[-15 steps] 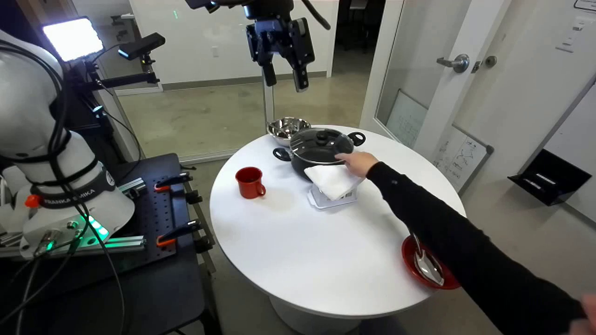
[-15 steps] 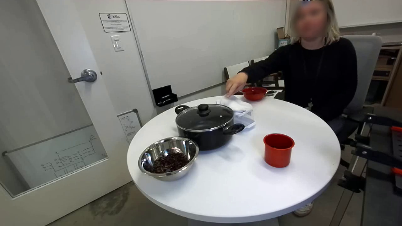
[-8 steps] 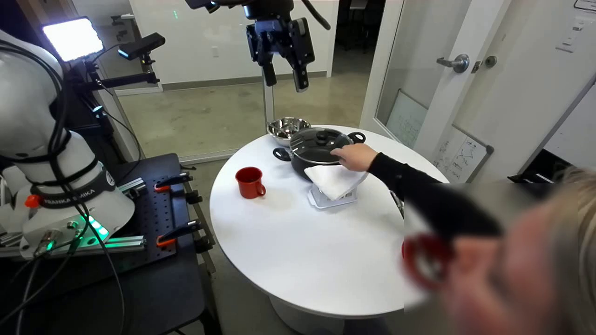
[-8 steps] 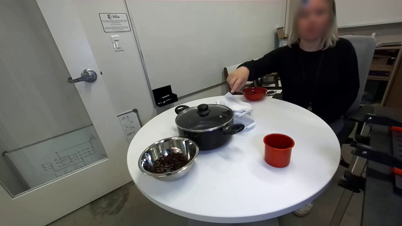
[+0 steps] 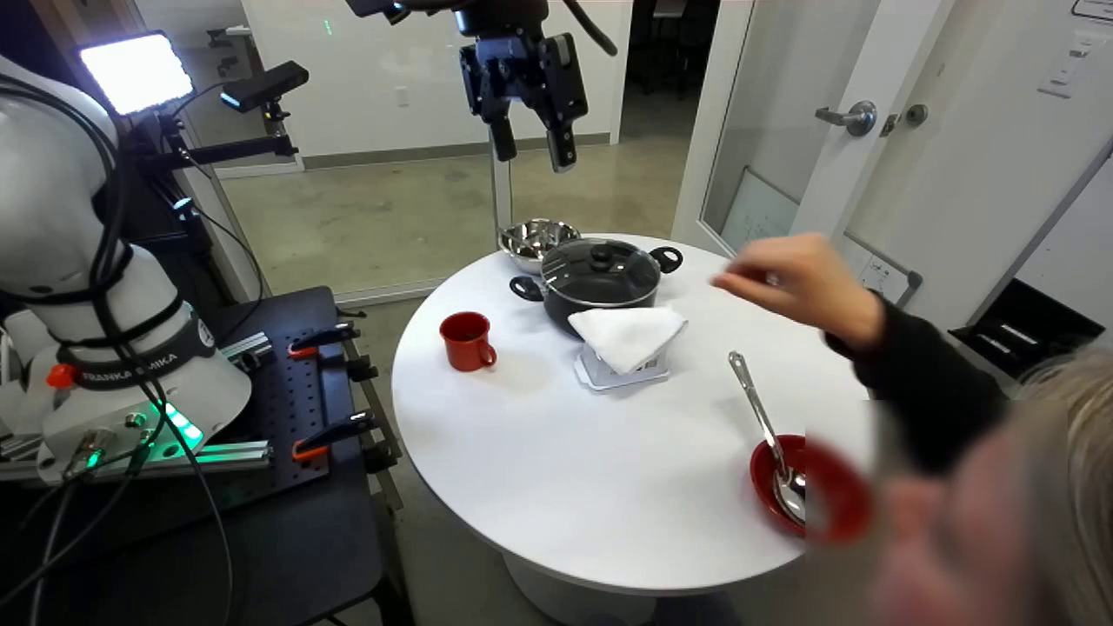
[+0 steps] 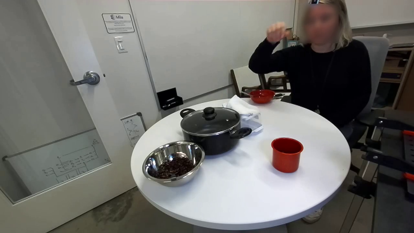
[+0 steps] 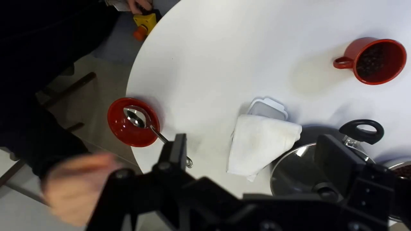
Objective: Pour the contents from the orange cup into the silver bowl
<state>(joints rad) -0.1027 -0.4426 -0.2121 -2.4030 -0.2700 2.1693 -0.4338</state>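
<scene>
The orange cup [image 5: 465, 342], red-orange with a handle, stands upright on the round white table in both exterior views [image 6: 286, 156]. In the wrist view the cup [image 7: 350, 51] holds dark bean-like pieces. The silver bowl [image 6: 190, 176] sits beside the black pot and also holds dark pieces; it shows behind the pot in an exterior view [image 5: 532, 243] and only at the right edge of the wrist view. My gripper [image 5: 533, 152] is high above the table, pointing down, apart from everything. In the wrist view its jaws [image 7: 255, 144] stand wide apart with nothing between them.
A black lidded pot [image 6: 210, 142] stands against the bowl. A white cloth [image 5: 628, 335] lies over a clear plastic container [image 5: 600, 374] by the pot. A red bowl [image 7: 128, 138] with a spoon is at the table's edge. A person's hand [image 5: 809, 283] is raised over the table.
The person's hand has let go of the white cloth and moved up and away from it. The gripper, cup and silver bowl have not moved.
</scene>
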